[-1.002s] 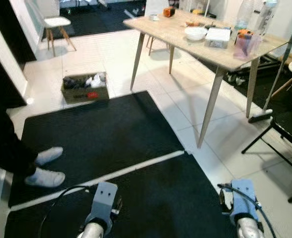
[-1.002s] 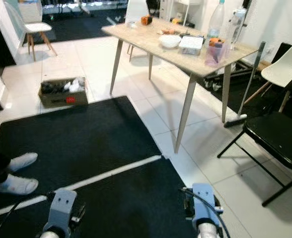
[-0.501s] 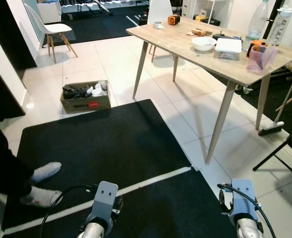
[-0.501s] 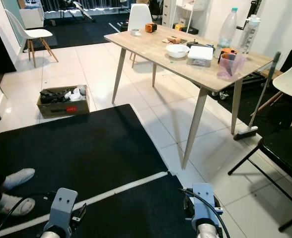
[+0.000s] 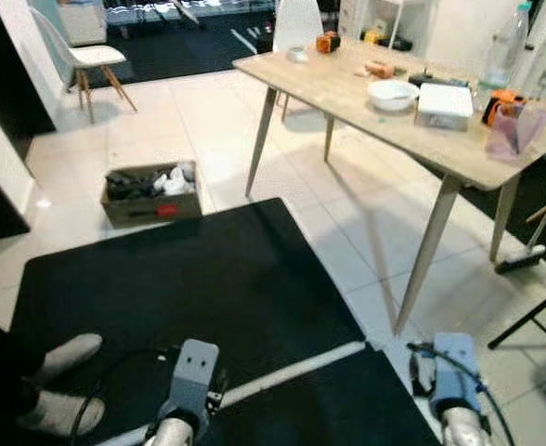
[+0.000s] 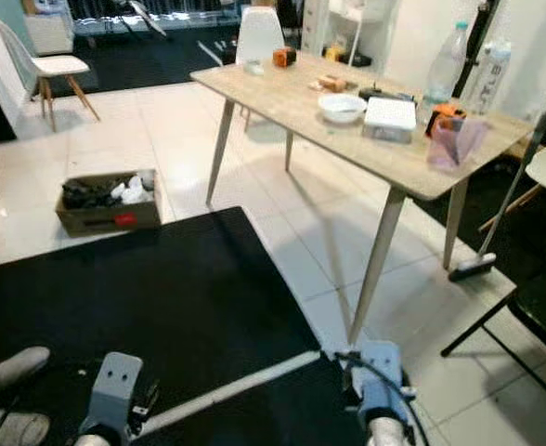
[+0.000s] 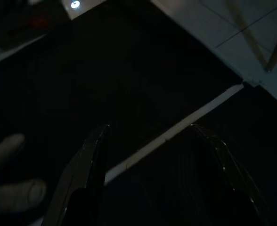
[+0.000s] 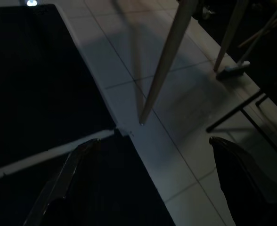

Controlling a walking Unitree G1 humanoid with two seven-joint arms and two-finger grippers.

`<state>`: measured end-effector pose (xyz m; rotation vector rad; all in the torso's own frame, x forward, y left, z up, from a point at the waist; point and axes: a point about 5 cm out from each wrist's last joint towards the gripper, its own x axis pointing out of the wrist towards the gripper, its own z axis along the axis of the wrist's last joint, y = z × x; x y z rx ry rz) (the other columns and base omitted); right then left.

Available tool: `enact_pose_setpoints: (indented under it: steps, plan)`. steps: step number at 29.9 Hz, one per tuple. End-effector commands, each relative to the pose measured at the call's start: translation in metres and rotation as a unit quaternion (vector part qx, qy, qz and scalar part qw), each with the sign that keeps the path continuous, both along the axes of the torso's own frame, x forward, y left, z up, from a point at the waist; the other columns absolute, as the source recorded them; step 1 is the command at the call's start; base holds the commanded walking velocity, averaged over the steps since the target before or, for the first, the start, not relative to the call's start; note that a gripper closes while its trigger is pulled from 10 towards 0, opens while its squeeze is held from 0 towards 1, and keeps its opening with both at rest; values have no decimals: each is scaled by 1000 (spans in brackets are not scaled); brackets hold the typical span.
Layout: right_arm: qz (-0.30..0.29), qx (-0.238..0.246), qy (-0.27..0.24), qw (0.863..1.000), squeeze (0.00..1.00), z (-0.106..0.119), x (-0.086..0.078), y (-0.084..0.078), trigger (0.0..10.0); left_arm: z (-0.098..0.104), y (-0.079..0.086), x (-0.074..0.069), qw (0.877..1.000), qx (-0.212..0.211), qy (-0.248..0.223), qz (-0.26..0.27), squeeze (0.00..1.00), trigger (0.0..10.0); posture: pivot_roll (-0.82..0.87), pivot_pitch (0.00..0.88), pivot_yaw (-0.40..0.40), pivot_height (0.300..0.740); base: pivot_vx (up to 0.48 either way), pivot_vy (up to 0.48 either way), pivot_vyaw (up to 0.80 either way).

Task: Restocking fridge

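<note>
Both arms just hang low over the black mat, left tool and right tool each spread open and holding nothing. The stuff is up on the tabletop: a white bowl, a white box, a clear bottle. A cardboard box sits on the tile, and somebody's feet in socks are at the mat's left edge.

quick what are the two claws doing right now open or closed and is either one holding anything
Left claw: open, holding nothing, hanging over the black mat.
Right claw: open, holding nothing, above the mat's edge.
</note>
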<state>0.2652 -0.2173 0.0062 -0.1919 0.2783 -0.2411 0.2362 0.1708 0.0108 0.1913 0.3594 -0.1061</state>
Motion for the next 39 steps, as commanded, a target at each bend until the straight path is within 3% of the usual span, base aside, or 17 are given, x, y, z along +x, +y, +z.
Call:
enact_pose_setpoints:
  steps: [1,10,16,17,19,33,39]
  plan:
    - [-7,-3,9,1000,0,-3,-4,-5,10000,-5,1,-4,1000,1,13,1,0,10000,-67,104,34,740,480,0,0]
    - [-2,7,-33,999,0,11,4,2,10000,11,-2,0,1000,-2,-17,-9,0,10000,-59,106,43,740,480,0,0]
    - [27,10,-105,994,0,45,27,15,10000,54,-4,17,995,-22,-94,-6,0,10000,-46,100,37,740,463,0,0]
    - [27,10,-105,994,0,45,27,15,10000,54,-4,17,995,-22,-94,-6,0,10000,-46,100,37,740,379,0,0]
    - [58,13,-138,989,0,63,35,25,10000,75,-8,25,991,-31,-133,-7,0,10000,-43,100,35,740,377,0,0]
    - [91,20,-224,970,0,113,47,56,10000,108,-24,34,983,-42,-174,-32,0,10000,-44,86,36,740,378,0,0]
    - [86,29,-224,970,0,120,50,57,10000,115,-23,38,982,-43,-180,-33,0,10000,-39,80,37,740,379,0,0]
